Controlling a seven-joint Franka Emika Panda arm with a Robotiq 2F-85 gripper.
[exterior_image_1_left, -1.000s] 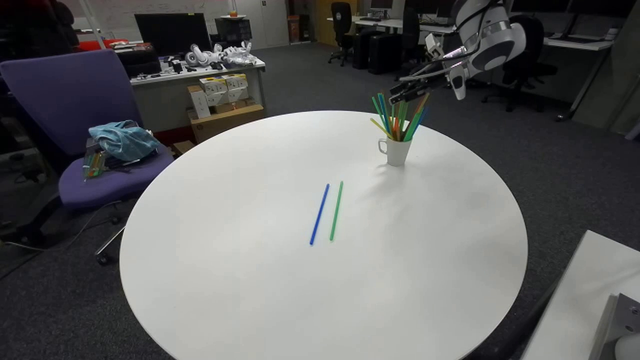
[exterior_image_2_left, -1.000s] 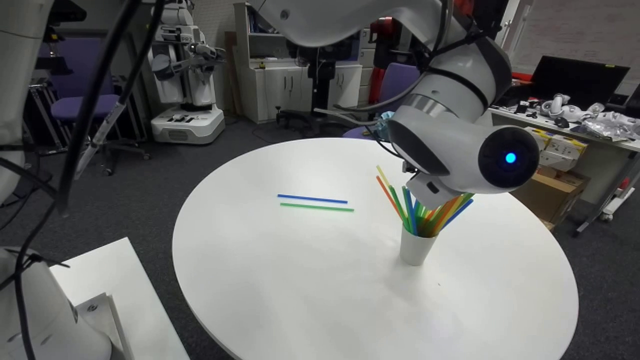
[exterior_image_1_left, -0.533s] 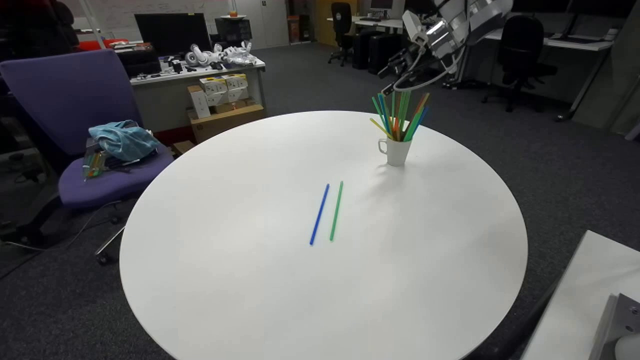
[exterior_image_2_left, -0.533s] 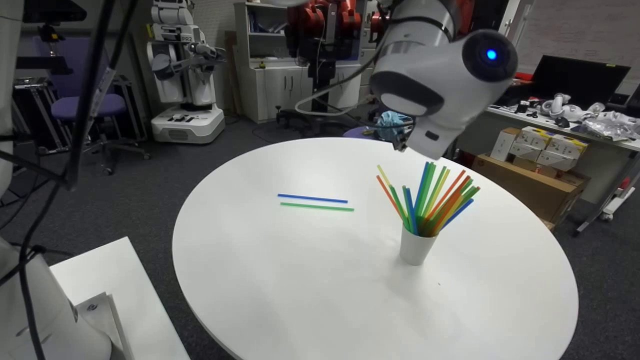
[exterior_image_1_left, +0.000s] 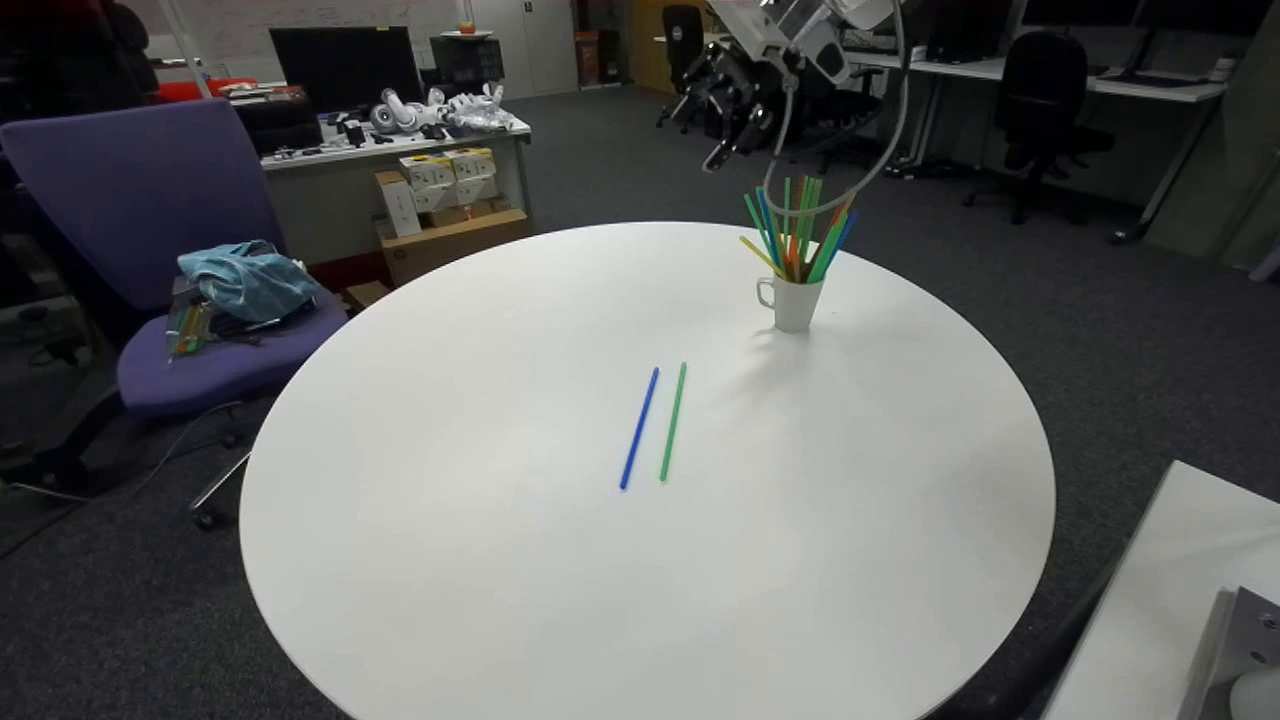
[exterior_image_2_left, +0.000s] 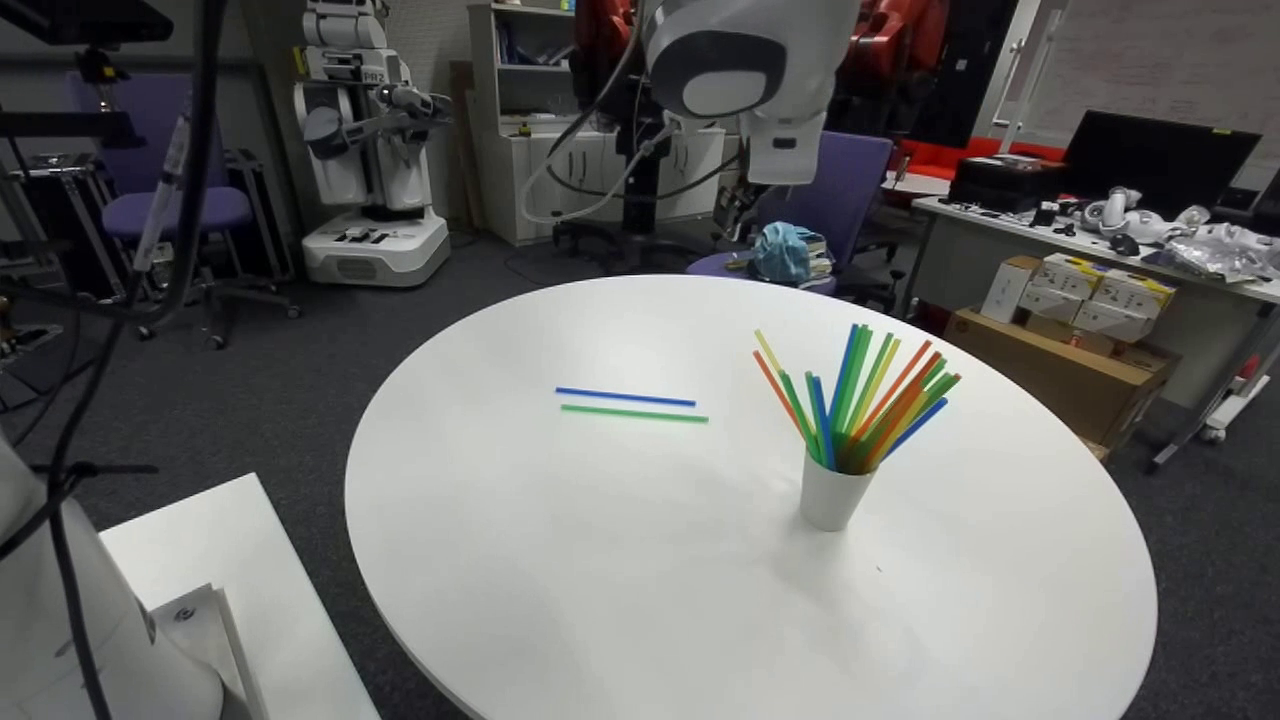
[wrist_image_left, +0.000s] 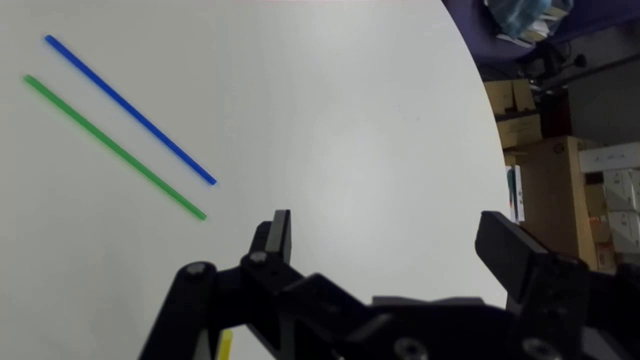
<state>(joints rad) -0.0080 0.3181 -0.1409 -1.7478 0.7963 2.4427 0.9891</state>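
1. The gripper (wrist_image_left: 387, 220) hangs above the worktop (exterior_image_1_left: 450, 560) with its fingers wide apart and nothing between them.
2. The blue straw (wrist_image_left: 132, 110) and the green straw (wrist_image_left: 115, 147) lie flat on the worktop, nearly parallel, near each other but not touching.
3. Both look like thin plastic: probably light, slightly springy, smooth enough to slip or roll, and easy to crush. A gentle pinch across the middle, fingertips close to the worktop, would likely suit either.
4. The white mug (exterior_image_1_left: 797, 307) stands upright on the worktop, apart from that pair. It holds a bunch of straws (exterior_image_2_left: 866, 445) in green, blue, orange and yellow, fanning out well above the rim.
5. At the wrist view's lower edge, a yellow straw end (wrist_image_left: 225, 345) shows past the gripper.
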